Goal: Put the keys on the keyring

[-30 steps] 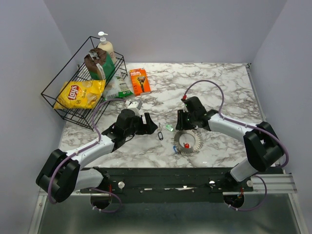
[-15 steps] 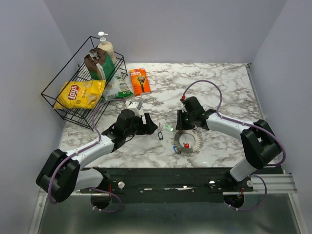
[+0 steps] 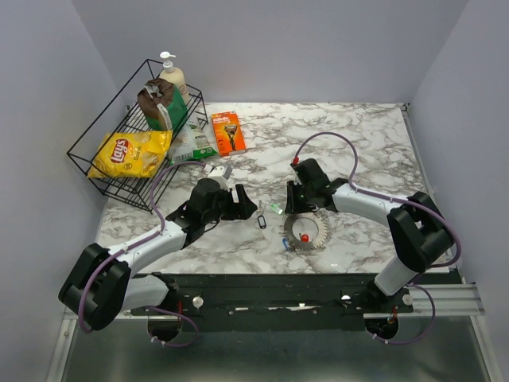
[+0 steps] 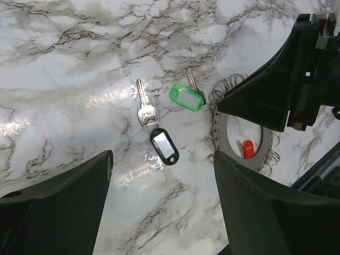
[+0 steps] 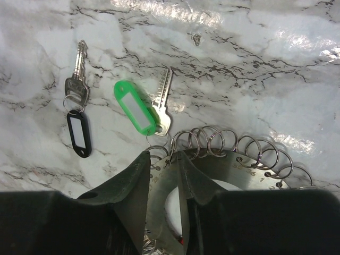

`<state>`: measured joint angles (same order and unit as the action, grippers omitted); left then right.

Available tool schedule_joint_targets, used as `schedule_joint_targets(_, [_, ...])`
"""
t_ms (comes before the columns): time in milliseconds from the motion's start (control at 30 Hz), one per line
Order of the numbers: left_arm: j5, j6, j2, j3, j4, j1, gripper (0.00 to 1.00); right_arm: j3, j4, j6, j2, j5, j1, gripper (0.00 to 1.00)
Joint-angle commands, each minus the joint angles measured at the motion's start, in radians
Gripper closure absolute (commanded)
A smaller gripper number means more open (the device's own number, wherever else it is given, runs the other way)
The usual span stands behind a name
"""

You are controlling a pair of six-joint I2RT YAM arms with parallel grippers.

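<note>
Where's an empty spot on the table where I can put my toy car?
The far right of the table, between the orange razor pack and the right wall, is bare marble. The middle is crowded: the keys, the keyring, the left arm and the right arm meet there. The basket fills the far left.

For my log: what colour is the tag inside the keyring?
Red tag; best seen in left wrist view.
</note>
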<state>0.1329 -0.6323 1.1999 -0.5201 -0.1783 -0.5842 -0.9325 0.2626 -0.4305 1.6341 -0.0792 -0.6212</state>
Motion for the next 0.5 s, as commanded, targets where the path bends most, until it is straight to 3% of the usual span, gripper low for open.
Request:
schedule_joint_targets(0, [0.017,0.006,0.004,0.003,-0.015,0.003,0.15,-0.022,0.004,-0.013,0.015,0.027,-0.008,0.65])
schedule_joint_targets(467, [0.022,0.009,0.021,0.0,-0.026,0.003,0.15,-0.012,0.003,-0.022,0.036,0.027,-0.015,0.72])
